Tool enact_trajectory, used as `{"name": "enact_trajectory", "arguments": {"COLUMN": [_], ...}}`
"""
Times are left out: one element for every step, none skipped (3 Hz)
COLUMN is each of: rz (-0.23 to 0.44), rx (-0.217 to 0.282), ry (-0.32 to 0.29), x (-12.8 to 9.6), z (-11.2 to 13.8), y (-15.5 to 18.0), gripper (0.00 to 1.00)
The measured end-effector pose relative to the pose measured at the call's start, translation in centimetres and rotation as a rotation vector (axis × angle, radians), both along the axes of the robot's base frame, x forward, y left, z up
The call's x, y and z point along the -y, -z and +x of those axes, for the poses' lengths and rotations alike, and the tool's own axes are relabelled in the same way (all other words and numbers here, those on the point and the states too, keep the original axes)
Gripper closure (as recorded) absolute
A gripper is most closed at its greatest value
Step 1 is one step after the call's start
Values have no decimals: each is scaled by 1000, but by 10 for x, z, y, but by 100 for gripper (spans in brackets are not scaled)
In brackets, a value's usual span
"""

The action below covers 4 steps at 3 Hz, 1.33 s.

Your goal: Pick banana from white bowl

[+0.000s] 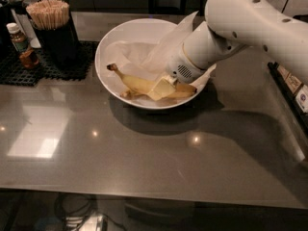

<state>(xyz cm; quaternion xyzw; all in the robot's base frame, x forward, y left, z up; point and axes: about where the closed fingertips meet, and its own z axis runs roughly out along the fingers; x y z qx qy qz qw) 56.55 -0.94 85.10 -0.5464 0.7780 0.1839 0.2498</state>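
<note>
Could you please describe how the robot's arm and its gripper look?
The arm is glossy white, thick and rounded, with a few small dark holes in its shell and a dotted vent near the wrist. No cables show. The gripper, pale cream, is down in the white bowl at the banana.

A: Way into the bowl point(102, 76)?
B: The arm point(250, 23) crosses its right rim. The gripper point(162, 87) sits low inside, at the banana point(136, 83). Paper point(126, 54) stands up along the back wall.
A: View-left side?
B: A stick holder point(54, 32) and bottle point(21, 44) stand near that rim, not touching it. The counter point(144, 153) in front is open, and so is the bowl's left half from above.
</note>
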Motion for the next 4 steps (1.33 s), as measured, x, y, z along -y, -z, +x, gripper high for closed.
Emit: {"name": "enact_trajectory", "arguments": {"rz": [70,224,394,528], "rx": [63,107,187,317], "ry": [-2,-75,-223,-387], "x": [3,12,22,45], "z": [-3,-12,-26,-55], "y": [-23,-58,-113,-174], "gripper": [100,100,100,100]}}
